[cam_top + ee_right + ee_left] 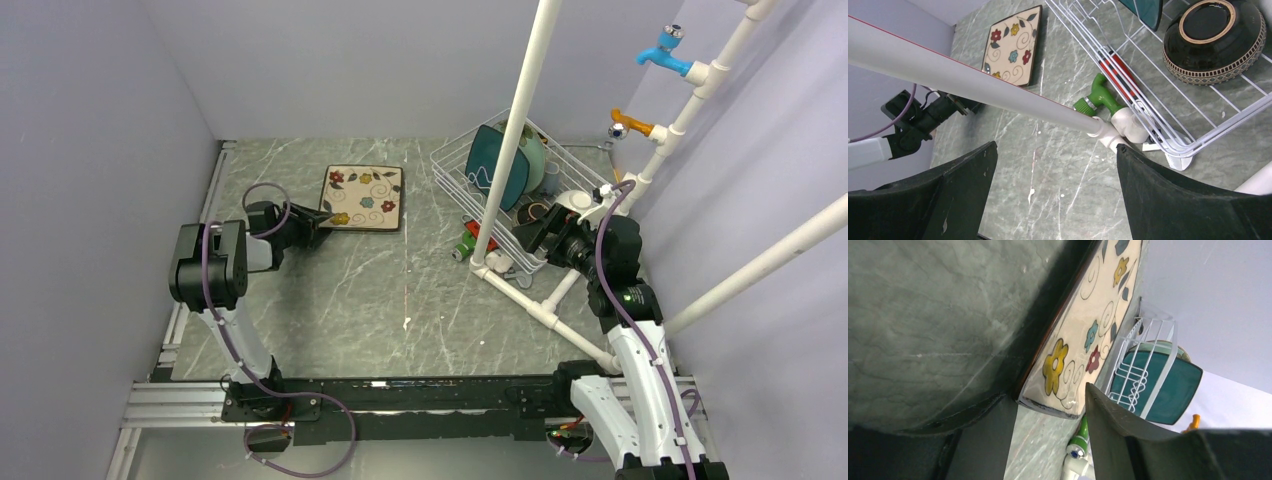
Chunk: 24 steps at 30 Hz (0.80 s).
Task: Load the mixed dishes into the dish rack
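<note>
The cream square plate with flowers (364, 197) (1083, 325) (1012, 45) lies flat on the table. My left gripper (322, 218) (1050, 392) is at its near left corner, one finger on each side of the rim and close to it; I cannot tell if they touch. The dish rack (455, 165) (1148, 330) (1198, 145) holds the teal square plate (492, 160) (1178, 385) upright, with the mint-green plate (535, 160) behind it and the brown glazed bowl (1215, 37) upside down. My right gripper (535, 228) (1055, 147) hangs open and empty by the rack's near corner.
A white pipe frame (520, 120) (973, 80) rises in front of the rack, its base pipe running along the table. A green tap (465, 247) (1098, 97) lies at the rack's foot. Blue (665, 55) and orange (630, 125) taps sit on the right-hand pipes.
</note>
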Motion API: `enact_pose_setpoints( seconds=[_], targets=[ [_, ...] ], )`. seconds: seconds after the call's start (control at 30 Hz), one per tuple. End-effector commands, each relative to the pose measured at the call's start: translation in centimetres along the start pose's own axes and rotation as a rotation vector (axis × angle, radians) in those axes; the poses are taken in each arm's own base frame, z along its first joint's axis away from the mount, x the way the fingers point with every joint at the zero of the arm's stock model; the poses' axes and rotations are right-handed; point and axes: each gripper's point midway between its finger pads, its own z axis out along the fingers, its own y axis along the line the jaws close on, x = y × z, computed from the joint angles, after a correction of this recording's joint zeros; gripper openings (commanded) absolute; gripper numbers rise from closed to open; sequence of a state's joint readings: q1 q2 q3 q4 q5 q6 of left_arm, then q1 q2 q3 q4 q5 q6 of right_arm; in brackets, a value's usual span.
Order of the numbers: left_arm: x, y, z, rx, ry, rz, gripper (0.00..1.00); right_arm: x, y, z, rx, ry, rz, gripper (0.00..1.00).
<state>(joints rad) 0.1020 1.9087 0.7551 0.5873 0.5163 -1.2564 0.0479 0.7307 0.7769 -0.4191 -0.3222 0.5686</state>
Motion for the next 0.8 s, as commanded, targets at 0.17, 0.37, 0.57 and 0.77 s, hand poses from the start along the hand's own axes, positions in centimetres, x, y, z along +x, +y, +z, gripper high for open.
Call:
enact_pose_setpoints(
  seconds=[0.17,0.37,0.57,0.77],
  targets=[
    [-1.2,2.1,1.6,-0.089,-0.157,0.024,0.58,-1.8,1.2,-0.6,-0.015,-0.051,-0.015,0.9],
    [0.9,4.5,3.4,-0.17,-0.151,-0.079,0.44,-2.4,1.6,-1.0,-0.018,-0.064,-0.027,0.9],
    [0.8,3.7,3.5,-0.038,-0.162,-0.179,0.14,-2.4,1.5,-1.3,-0.009,-0.068,-0.04,0.9],
    [-0.6,-0.9,1.4,0.127,-0.142,-0.26,0.0,-1.9,1.3,-0.9,-0.022,-0.059,-0.03,0.9]
  ],
)
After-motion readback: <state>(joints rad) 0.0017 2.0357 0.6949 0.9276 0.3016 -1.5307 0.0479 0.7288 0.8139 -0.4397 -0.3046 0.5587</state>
